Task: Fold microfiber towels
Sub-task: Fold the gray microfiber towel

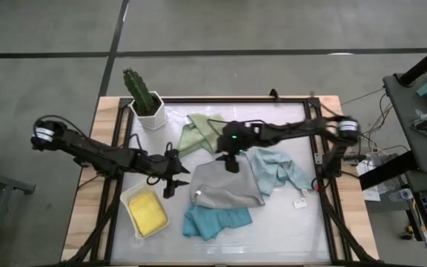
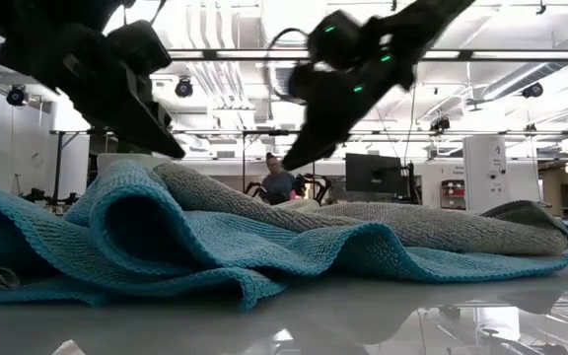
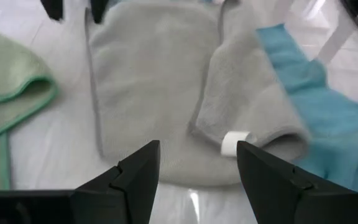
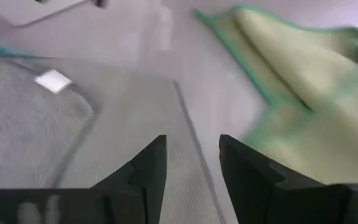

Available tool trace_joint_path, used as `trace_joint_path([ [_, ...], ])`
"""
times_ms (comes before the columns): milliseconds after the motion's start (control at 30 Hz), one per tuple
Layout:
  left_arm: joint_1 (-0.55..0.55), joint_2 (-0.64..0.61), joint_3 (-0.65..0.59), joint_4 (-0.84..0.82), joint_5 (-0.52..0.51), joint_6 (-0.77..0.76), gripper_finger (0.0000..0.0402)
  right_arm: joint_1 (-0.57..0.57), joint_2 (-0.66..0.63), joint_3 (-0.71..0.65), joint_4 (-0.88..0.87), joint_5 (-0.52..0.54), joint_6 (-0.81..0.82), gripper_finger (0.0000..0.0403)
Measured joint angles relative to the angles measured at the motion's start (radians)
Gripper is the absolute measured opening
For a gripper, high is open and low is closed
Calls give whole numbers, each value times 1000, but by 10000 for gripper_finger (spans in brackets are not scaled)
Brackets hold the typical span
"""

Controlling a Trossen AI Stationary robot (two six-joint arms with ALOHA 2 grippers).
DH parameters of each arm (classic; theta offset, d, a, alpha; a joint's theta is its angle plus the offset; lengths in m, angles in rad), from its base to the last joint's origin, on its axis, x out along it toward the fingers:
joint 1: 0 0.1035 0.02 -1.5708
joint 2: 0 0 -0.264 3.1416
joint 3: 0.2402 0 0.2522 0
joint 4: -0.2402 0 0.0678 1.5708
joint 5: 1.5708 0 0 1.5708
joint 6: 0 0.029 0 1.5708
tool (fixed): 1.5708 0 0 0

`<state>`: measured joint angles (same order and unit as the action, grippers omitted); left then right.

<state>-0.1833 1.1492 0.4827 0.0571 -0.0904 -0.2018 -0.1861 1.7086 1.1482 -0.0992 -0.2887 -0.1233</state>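
Left arm is reaching in from the bench's left edge, elbow bent, its left claw (image 1: pixel 170 185) hanging over bare bench just left of the grey towel (image 1: pixel 227 185), fingers spread apart and gripping nothing. Right arm is stretching across from the right edge, its right claw (image 1: pixel 230 163) hovering at the grey towel's far edge, fingers parted with nothing between them. The grey towel is lying mid-bench, one corner flap turned over itself, white label showing. The teal towel (image 1: pixel 215 221) is lying crumpled at its near side, the sage green towel (image 1: pixel 199 133) beyond it, the pale blue towel (image 1: pixel 279 169) to its right. The yellow towel (image 1: pixel 147 211) is sitting folded in the white tray (image 1: pixel 131 196).
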Motion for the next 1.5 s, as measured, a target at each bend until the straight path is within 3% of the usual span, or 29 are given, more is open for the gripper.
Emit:
trace_joint_path([
  [367,0,-5,0,-13,-29,33,198,-11,312,311,-105,-130,-35,152],
  [667,0,-15,0,-14,-70,28,198,-3,403,350,-120,-162,-51,140],
  [967,0,-17,0,10,-105,58,198,15,405,341,-124,-168,-152,96],
  [1200,0,-17,0,39,-106,60,198,49,402,340,-132,-168,-217,16],
  [1500,0,-17,0,41,-127,51,198,93,272,261,-159,-155,-258,9],
])
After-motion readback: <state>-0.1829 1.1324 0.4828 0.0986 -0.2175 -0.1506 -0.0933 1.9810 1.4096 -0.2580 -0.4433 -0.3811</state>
